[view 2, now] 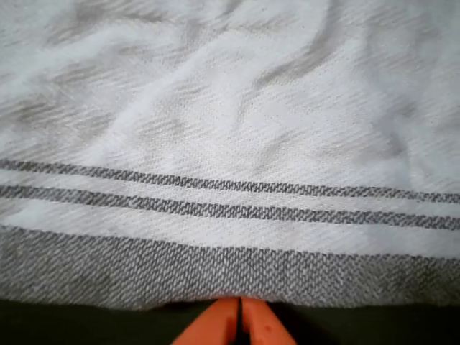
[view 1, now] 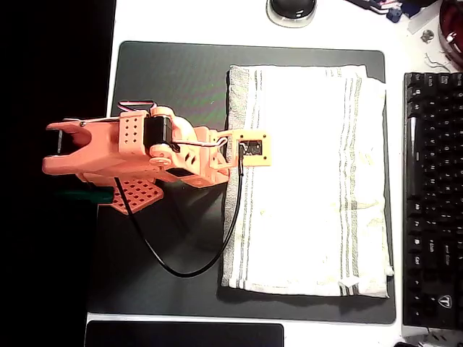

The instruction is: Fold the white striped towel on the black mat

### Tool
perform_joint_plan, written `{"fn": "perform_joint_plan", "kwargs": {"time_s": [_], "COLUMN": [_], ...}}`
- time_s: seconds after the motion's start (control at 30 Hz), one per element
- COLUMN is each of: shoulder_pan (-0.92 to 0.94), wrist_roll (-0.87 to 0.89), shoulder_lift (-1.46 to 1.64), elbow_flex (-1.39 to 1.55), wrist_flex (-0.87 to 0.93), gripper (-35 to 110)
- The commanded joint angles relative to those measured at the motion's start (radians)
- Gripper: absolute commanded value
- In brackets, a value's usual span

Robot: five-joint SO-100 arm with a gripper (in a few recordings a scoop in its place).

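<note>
The white striped towel (view 1: pixel 311 181) lies spread flat on the right half of the black mat (view 1: pixel 173 79), with grey stripes along its left and right edges. My orange arm reaches in from the left, and the gripper (view 1: pixel 233 153) sits at the middle of the towel's left edge, mostly hidden under the wrist. In the wrist view the two orange fingertips (view 2: pixel 215 327) are pressed together at the grey hem of the towel (view 2: pixel 230 180), and the gripper (view 2: pixel 239 310) appears shut with no cloth between them.
A black keyboard (view 1: pixel 432 195) lies just right of the mat. A mouse (view 1: pixel 291 9) sits beyond the mat's far edge, and a dark flat item (view 1: pixel 184 335) lies below its near edge. My black cable (view 1: pixel 189 271) loops over the mat's bare left part.
</note>
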Motion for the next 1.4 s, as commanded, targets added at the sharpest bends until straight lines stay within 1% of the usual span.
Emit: {"fn": "perform_joint_plan", "kwargs": {"time_s": [0.0, 0.23, 0.43, 0.7, 0.9, 1.37], "shoulder_pan": [-0.015, -0.023, -0.049, -0.137, -0.241, -0.41], "wrist_roll": [0.003, -0.023, -0.02, 0.032, 0.1, 0.219], "shoulder_lift": [0.023, 0.0, -0.112, -0.324, -0.535, -0.876], "elbow_flex": [0.023, 0.015, -0.095, -0.31, -0.538, -0.994], "wrist_flex": [0.014, 0.009, 0.008, 0.025, 0.054, 0.173], "gripper": [0, 0, 0, 0, 0, 0]}}
